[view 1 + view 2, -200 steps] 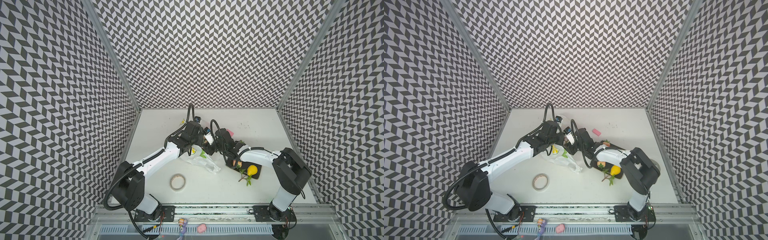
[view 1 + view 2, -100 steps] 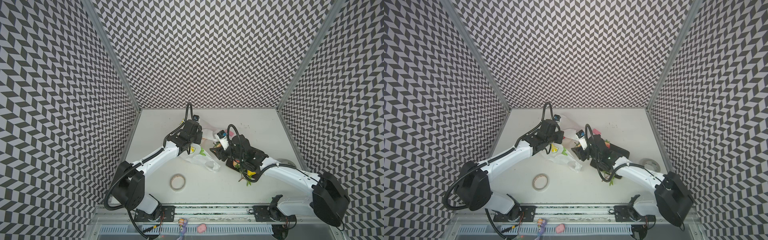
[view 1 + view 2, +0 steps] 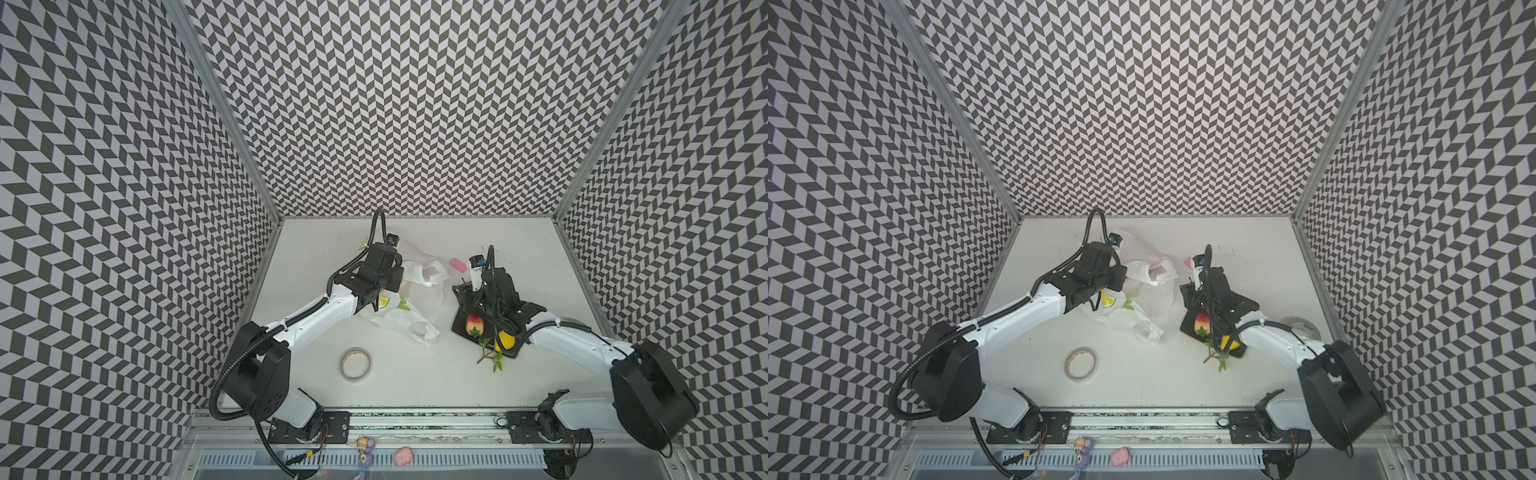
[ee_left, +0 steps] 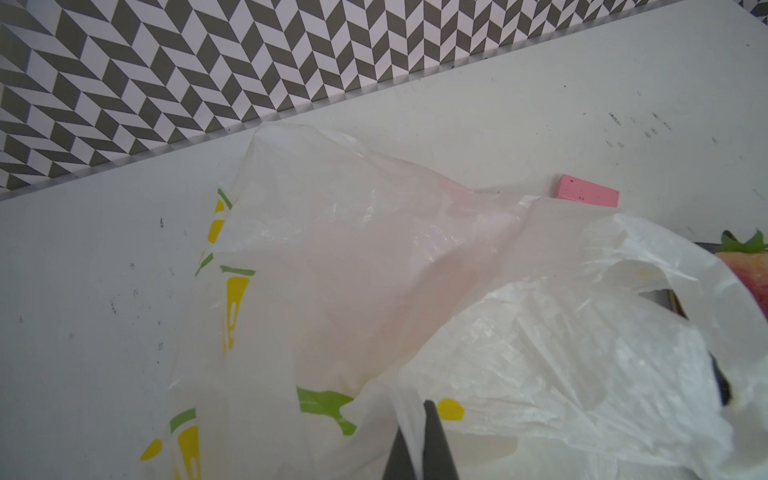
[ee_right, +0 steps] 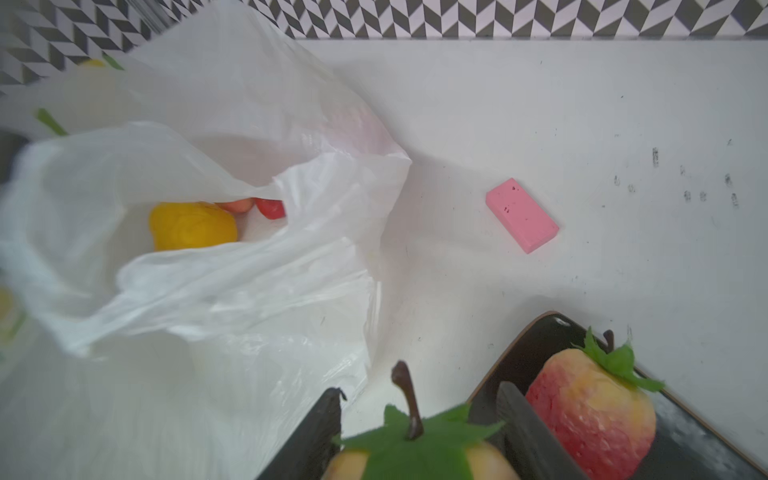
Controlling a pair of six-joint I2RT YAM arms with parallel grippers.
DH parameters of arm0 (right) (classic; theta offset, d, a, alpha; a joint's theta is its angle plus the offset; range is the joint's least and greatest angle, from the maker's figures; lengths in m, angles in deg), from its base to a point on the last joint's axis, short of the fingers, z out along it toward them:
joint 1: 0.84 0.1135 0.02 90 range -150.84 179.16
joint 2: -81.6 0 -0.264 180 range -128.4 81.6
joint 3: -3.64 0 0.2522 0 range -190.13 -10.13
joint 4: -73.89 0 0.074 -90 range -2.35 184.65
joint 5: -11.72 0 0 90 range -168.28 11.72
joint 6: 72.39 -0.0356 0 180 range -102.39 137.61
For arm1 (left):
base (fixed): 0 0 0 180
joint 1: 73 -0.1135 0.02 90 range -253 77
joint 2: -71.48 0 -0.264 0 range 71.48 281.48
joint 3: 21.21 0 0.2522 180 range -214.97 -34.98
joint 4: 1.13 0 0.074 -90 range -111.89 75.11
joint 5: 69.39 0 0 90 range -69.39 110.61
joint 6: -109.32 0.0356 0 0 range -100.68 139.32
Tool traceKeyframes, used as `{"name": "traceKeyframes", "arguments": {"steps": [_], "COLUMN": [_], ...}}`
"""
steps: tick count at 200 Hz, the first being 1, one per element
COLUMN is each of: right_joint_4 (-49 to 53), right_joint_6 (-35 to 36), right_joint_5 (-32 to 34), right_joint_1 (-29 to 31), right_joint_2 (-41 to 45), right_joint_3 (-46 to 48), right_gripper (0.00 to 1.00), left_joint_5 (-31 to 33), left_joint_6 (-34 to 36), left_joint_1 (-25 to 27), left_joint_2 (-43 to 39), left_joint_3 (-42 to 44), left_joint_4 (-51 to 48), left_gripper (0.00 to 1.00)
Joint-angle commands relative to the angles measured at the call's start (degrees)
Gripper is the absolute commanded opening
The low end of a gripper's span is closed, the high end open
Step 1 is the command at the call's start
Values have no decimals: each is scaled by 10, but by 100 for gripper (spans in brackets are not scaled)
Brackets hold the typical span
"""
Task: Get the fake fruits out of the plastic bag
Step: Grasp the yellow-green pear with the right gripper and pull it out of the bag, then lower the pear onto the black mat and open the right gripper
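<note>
White crinkly lemon-printed plastic bag is lying left of the dark square tray, the left gripper pinching its film. A yellow fruit and a red fruit are sitting inside, unextracted. At the tray, the right gripper is clamping a leafy pale fruit; a red strawberry is resting on the tray.
</note>
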Motion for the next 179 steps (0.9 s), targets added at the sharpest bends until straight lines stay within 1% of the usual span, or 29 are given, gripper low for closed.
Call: {"name": "traceKeyframes", "arguments": {"steps": [1, 20, 37, 83, 113, 153, 179], "right_joint_4": [-15, -36, -34, -7, 15, 10, 11], "right_joint_6": [23, 35, 44, 31, 7, -8, -14], "right_joint_5": [9, 31, 46, 57, 62, 61, 61], "right_joint_1": [-9, -10, -12, -12, -13, -12, -12], "right_joint_2": [-59, -75, -83, -97, -96, -107, -113], "right_joint_3": [-45, -35, -26, -35, -29, -24, -24], "right_gripper": [44, 44, 44, 44, 45, 49, 54], "left_joint_5": [6, 11, 16, 17, 17, 22, 27], "left_joint_6": [15, 21, 23, 25, 31, 36, 42], "left_joint_1": [-3, -3, -3, -3, -3, -4, -3], "left_joint_2": [-19, -20, -22, -26, -21, -24, -25], "left_joint_3": [6, 3, 3, 12, 6, 8, 5], "left_joint_4": [18, 15, 16, 28, 27, 35, 32], "left_gripper": [0, 0, 0, 0, 0, 0, 0]}}
